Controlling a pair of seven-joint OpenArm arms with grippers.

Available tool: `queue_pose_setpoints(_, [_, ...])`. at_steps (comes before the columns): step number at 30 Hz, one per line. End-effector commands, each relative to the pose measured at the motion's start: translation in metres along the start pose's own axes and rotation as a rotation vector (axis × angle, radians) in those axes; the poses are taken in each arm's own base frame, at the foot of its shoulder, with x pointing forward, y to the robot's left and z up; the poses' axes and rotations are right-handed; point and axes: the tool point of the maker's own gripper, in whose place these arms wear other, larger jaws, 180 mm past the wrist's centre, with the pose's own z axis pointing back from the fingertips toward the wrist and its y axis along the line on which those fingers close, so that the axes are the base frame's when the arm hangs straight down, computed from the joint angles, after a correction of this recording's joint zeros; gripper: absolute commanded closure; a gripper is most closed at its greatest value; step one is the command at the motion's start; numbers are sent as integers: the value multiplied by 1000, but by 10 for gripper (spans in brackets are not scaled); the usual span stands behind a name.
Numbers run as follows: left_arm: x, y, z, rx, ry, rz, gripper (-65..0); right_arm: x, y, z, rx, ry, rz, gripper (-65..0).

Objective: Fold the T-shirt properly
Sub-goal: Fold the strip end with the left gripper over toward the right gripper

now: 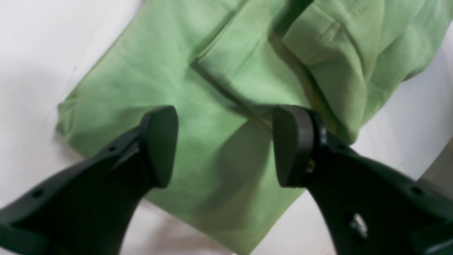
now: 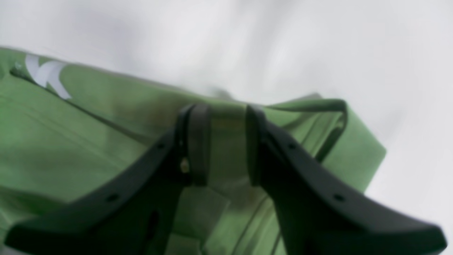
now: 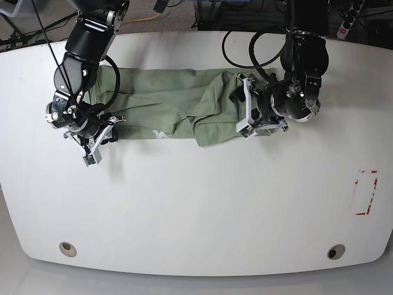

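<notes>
Across the far half of the white worktop (image 3: 196, 203) the T-shirt (image 3: 166, 104) lies as a long sideways band, its long sides already turned in, with a rumpled flap bunched near the middle-right. At one end, the right hand (image 2: 223, 145) has its fingers set fairly narrow, and a raised edge of cloth sits between them; whether they actually pinch it cannot be told. At the other end, the left hand (image 1: 224, 145) hovers over the layered fabric with its fingers spread wide and nothing held.

The step in hand looks like the crosswise fold, bringing one end of the band over the other. The next move likely calls for the left hand to close on its end after the right hand opens.
</notes>
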Motion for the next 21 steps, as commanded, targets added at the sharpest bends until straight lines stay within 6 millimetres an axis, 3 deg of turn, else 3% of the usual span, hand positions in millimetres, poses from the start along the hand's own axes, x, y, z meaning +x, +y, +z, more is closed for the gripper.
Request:
queue_pose_setpoints(1, [20,-14,-2,-37,-47,-68,-340,20,-6,7,-12,-58,17,-154])
queue_pose_setpoints(10, [29,-64,-16,-141,16,-256,-332,21,5,3,9,-65,7,-154])
queue_pose_setpoints(13, [39,-68,-7,-120,19,-322,-332,21,5,3,9,-65,7,-154])
queue_pose_setpoints(17, [69,-89,15,-98,-73,-441,-332,21,5,2,10,-65,6,-154])
queue_pose_setpoints(21, [80,-99,24,-94,-116,-492,-332,21,5,2,10,-65,6,-154])
